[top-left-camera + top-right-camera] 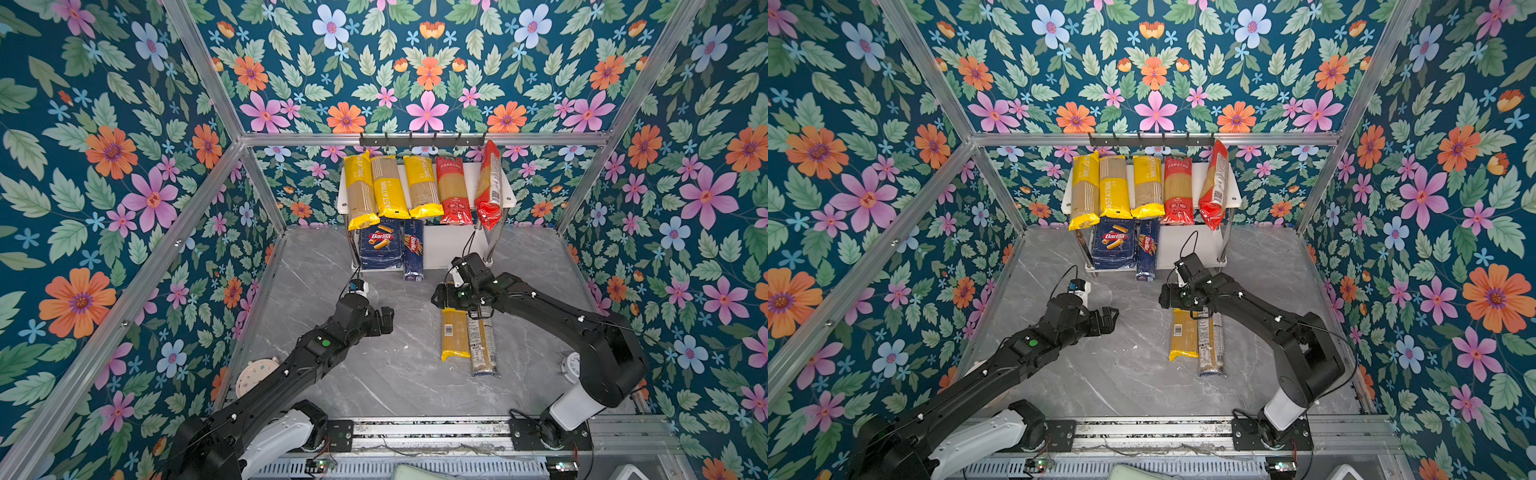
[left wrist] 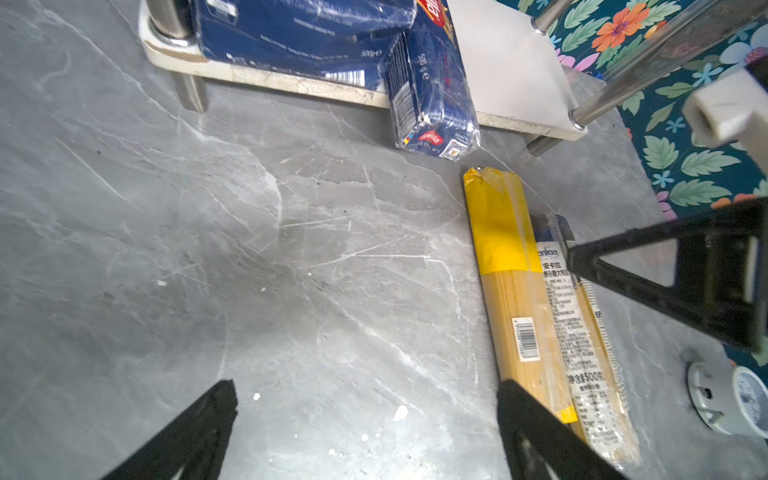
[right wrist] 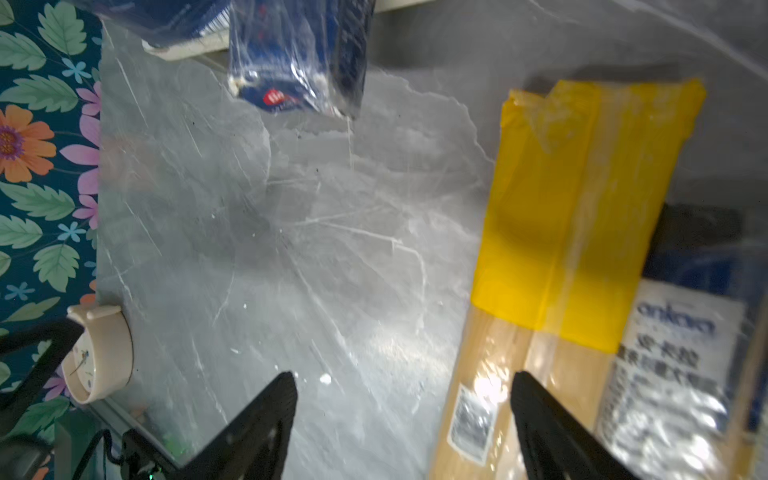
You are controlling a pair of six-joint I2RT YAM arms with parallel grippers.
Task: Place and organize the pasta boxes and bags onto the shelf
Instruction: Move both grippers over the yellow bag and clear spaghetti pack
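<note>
The shelf [image 1: 451,245] stands at the back. Its top board carries three yellow bags [image 1: 388,189] and two red bags [image 1: 453,191], the outer red one leaning. On the lower board are the blue Barilla pasta box [image 1: 380,245] and a blue Barilla bag [image 1: 413,251] that juts past the front edge. A yellow bag [image 1: 455,334] and a clear bag [image 1: 482,347] lie side by side on the table. My right gripper [image 3: 404,378] hovers open over their far ends, one finger above the yellow bag [image 3: 573,208]. My left gripper [image 2: 365,390] is open over bare table, left of the yellow bag [image 2: 511,266].
A black hook rail [image 1: 422,139] hangs above the shelf. A cream clock [image 1: 257,374] lies at the table's left front by my left arm. A white clock [image 1: 571,365] sits by my right arm. Floral walls close in three sides.
</note>
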